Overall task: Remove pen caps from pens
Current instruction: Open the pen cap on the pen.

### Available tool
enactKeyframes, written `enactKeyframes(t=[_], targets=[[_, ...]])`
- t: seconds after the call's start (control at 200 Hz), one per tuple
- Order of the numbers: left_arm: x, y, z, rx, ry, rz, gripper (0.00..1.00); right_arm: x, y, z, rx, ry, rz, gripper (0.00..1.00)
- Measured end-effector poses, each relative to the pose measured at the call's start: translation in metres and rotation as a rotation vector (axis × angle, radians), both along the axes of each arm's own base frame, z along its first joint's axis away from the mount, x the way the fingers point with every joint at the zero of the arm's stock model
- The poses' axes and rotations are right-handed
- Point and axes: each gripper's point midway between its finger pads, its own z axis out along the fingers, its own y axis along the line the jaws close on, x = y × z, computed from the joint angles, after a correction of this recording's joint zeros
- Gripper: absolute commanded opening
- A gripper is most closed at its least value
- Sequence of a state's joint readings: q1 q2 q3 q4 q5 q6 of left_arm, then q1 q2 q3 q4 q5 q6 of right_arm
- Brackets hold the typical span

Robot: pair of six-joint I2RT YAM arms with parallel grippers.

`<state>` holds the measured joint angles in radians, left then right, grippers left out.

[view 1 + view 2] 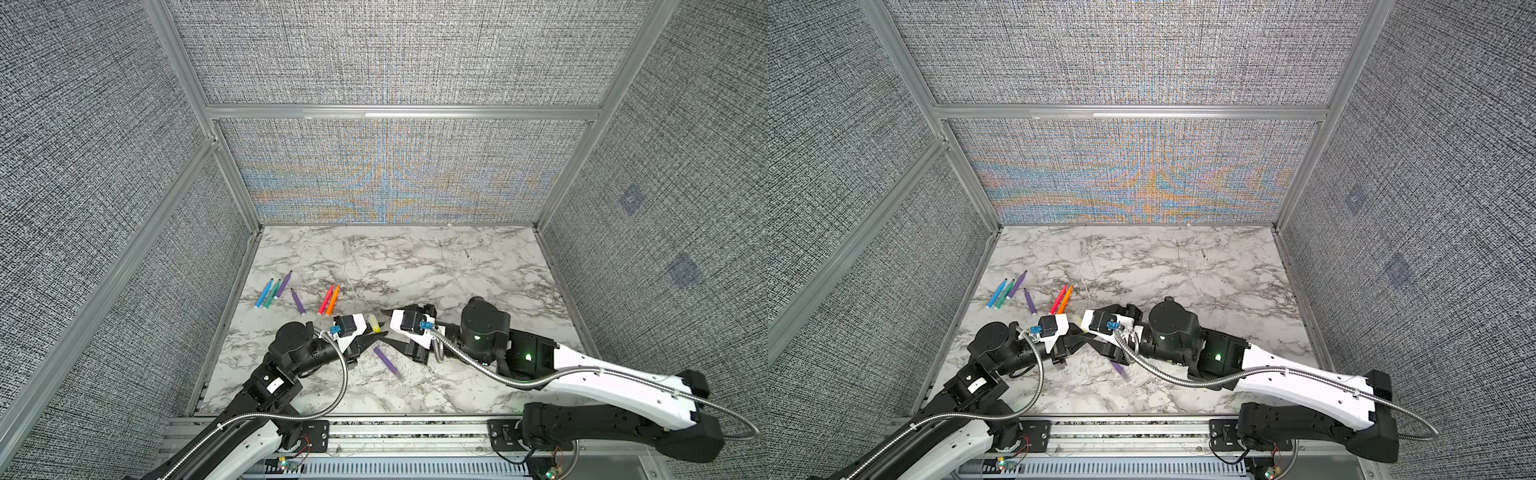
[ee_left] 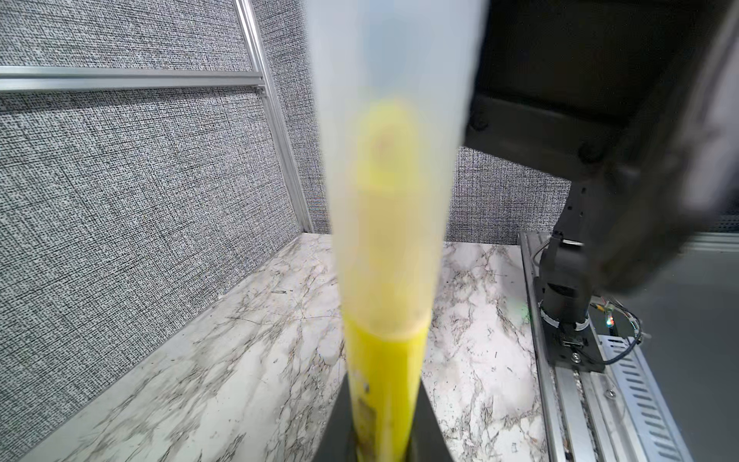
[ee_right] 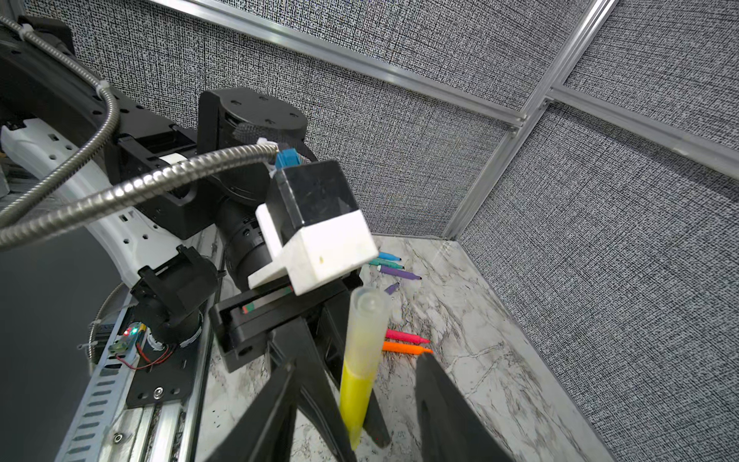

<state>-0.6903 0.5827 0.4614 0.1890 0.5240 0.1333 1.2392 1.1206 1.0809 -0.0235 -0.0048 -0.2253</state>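
Observation:
A yellow pen (image 1: 376, 326) is held upright off the marble, its barrel (image 2: 382, 372) clamped in my shut left gripper (image 2: 383, 404). A clear pen cap (image 3: 367, 320) still sits on its upper end and fills the middle of the left wrist view as the cap (image 2: 396, 168). My right gripper (image 3: 358, 360) is open, with one finger on either side of the yellow pen and a gap showing on both sides. A purple pen (image 1: 387, 363) with a clear cap lies on the table just in front of both grippers.
Several uncapped pens lie at the table's left: blue (image 1: 263, 293), teal (image 1: 272, 295), two purple ones (image 1: 284, 284), pink (image 1: 326, 299) and orange (image 1: 333, 300). The left arm's camera block (image 3: 320, 224) stands close behind the yellow pen. Fabric walls enclose the marble table (image 1: 415, 266).

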Motion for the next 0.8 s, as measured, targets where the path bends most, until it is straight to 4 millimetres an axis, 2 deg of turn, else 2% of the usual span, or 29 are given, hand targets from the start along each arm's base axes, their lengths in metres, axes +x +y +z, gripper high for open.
enactKeyframes(t=[0.14,0.33,0.58,0.8], targets=[[-0.002,0.000,0.001,-0.003,0.001,-0.010,0.00,0.003,0.006,0.000,-0.003,0.001,-0.005,0.40],[-0.001,-0.003,-0.004,0.008,0.018,-0.017,0.00,0.005,0.010,0.000,0.000,0.000,-0.009,0.20],[0.002,-0.002,-0.002,0.001,0.010,-0.005,0.00,0.008,0.017,0.001,0.006,0.014,-0.015,0.00],[0.005,-0.002,-0.004,0.001,0.018,0.005,0.00,0.012,0.017,0.001,0.006,0.012,-0.034,0.00]])
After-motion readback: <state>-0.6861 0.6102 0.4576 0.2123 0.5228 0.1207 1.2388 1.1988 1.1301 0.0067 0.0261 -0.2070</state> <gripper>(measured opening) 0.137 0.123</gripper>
